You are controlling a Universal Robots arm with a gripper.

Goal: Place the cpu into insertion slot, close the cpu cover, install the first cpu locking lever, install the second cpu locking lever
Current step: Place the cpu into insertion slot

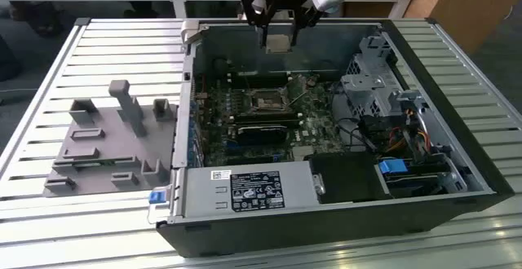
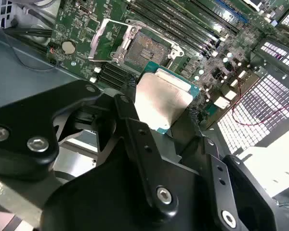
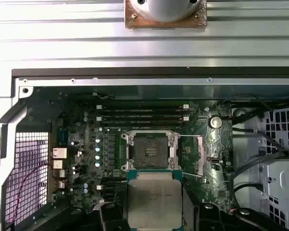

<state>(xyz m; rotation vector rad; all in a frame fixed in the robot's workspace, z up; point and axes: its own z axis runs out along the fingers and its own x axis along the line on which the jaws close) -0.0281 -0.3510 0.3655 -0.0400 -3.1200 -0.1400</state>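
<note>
Black gripper (image 2: 161,108) pinches the cpu (image 3: 154,199) between its fingers, up in open room above the insertion slot (image 3: 151,150). White label (image 1: 255,191) has print too small to read.

Nothing you can actually read here, operator. In the exterior view, lower middle of the frame, the dark label (image 1: 257,191) on the grey power supply box (image 1: 204,197) carries rows of pale print and small marks, all too fine to make out. Just above it to the left sits a small white sticker (image 1: 221,174) with dark print, equally illegible. In the first wrist view, the cpu (image 3: 154,199) gives you a pale face with no legible marking.
</note>
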